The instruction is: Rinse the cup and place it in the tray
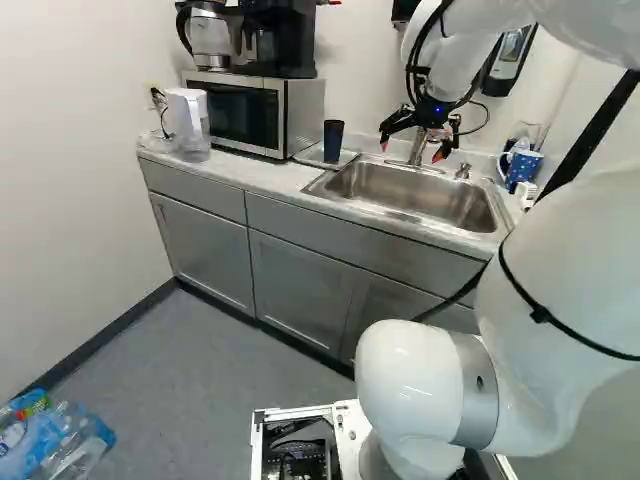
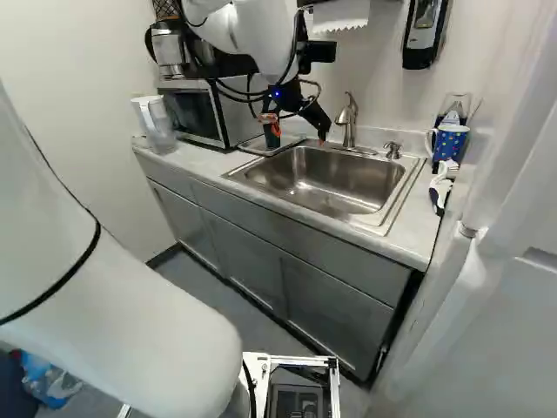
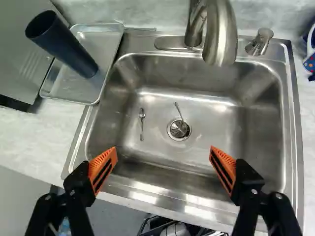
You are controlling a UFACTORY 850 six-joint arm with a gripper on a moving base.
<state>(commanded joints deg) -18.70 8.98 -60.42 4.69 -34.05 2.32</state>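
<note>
Over the sink in the left base view hangs my gripper (image 1: 418, 140); in the wrist view the gripper (image 3: 163, 162) stands wide open, nothing between its orange pads. A dark tall cup (image 3: 61, 43) stands on the metal tray (image 3: 78, 88), left of the sink; the left base view shows the cup (image 1: 333, 141) upright beside the microwave. Below the gripper lies the steel sink (image 3: 162, 118), holding two small utensils, one by the drain. The faucet (image 3: 220, 34) rises at the sink's back edge, with no water seen running.
The microwave (image 1: 245, 112) and a clear pitcher (image 1: 188, 122) stand on the counter (image 1: 255, 177) beyond the tray. At the sink's other side are a blue dotted mug (image 2: 450, 141), a white-handled brush (image 2: 442, 185) and a soap dispenser knob (image 3: 260, 42). A white door stands at the right.
</note>
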